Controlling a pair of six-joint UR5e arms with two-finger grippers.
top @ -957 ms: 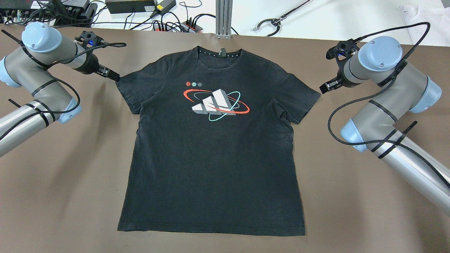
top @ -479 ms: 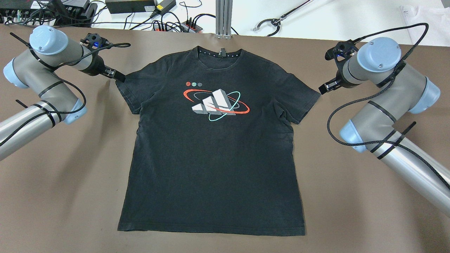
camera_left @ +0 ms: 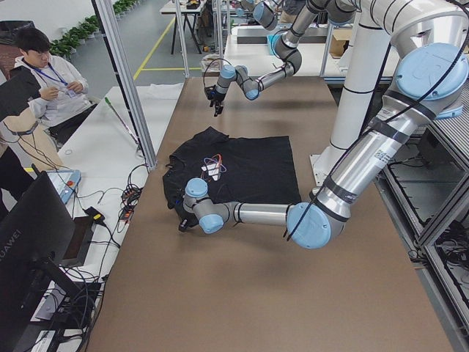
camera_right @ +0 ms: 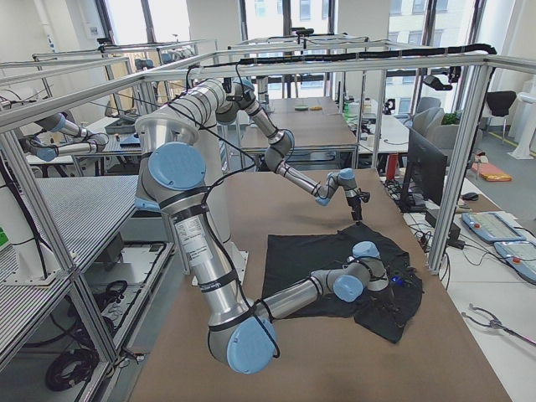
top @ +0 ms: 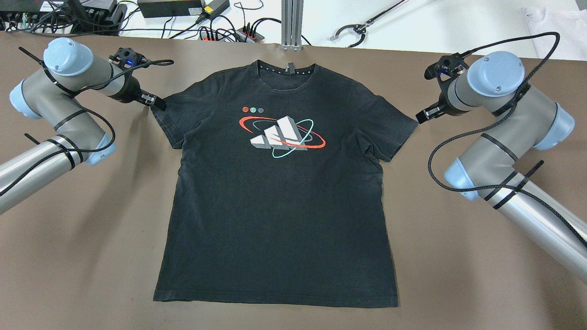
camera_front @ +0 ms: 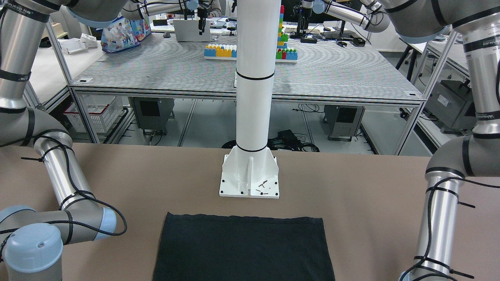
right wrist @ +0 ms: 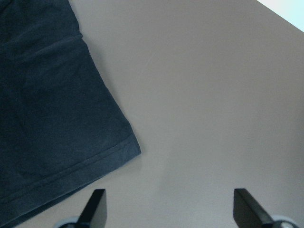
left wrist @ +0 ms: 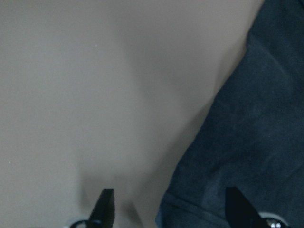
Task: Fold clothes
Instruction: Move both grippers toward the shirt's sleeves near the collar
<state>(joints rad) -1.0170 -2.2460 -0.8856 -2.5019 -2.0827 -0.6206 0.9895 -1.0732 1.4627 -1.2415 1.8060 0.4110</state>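
Observation:
A black T-shirt [top: 275, 206] with a red, white and teal chest print lies flat and face up on the brown table, collar at the far side. Its straight hem shows in the front-facing view [camera_front: 242, 249]. My left gripper [top: 158, 104] is open at the tip of the shirt's left sleeve. In the left wrist view [left wrist: 171, 209] the sleeve fabric [left wrist: 251, 142] lies between the fingers. My right gripper [top: 422, 115] is open just beside the other sleeve's tip. In the right wrist view [right wrist: 169, 204] the sleeve corner [right wrist: 47, 118] lies at the left, bare table between the fingers.
A white pillar on a base plate [camera_front: 249, 177] stands on the table just behind the shirt's hem. Cables and power strips [top: 220, 32] lie on the white bench beyond the table's far edge. An operator [camera_left: 44, 73] sits at that end.
My left arm has shifted slightly right and down, its gripper still at the left sleeve's tip. My right gripper has barely moved. The shirt lies as before.

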